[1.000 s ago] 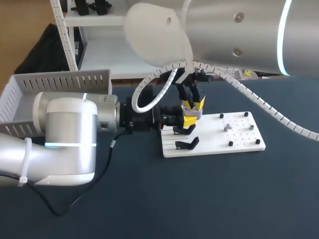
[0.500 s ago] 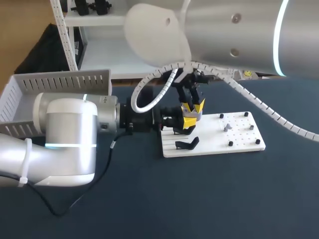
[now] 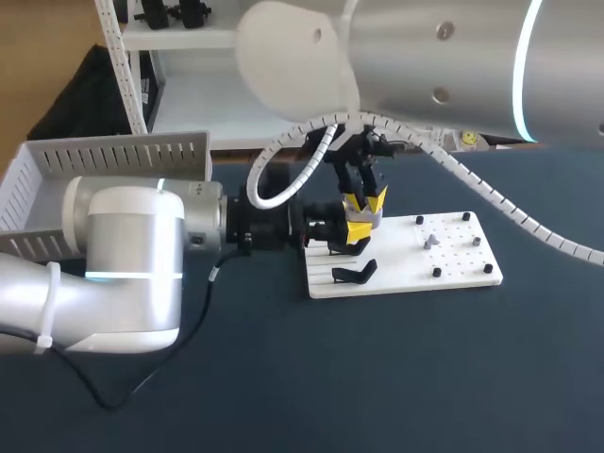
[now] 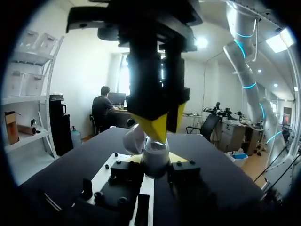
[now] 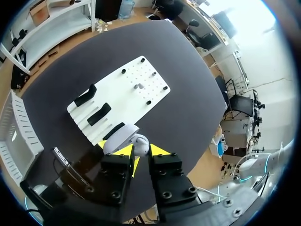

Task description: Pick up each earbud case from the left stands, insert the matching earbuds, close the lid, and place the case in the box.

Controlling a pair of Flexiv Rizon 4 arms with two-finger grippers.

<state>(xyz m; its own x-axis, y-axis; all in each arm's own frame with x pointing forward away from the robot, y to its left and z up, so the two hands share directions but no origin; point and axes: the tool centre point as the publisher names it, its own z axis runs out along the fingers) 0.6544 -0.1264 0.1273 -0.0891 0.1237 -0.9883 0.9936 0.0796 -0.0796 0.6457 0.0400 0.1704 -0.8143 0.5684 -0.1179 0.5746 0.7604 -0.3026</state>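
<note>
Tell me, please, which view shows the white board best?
The right wrist view: nearly the whole white board shows from above. The head view has one end partly hidden; the left wrist view catches only a low strip.

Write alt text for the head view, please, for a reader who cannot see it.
The right gripper points down at the left gripper, which comes in sideways, over the left end of a white pegboard on a dark table. A black stand sits on the board; a white slatted box stands far left.

Dark table under a white perforated board with small black pegs.
</note>
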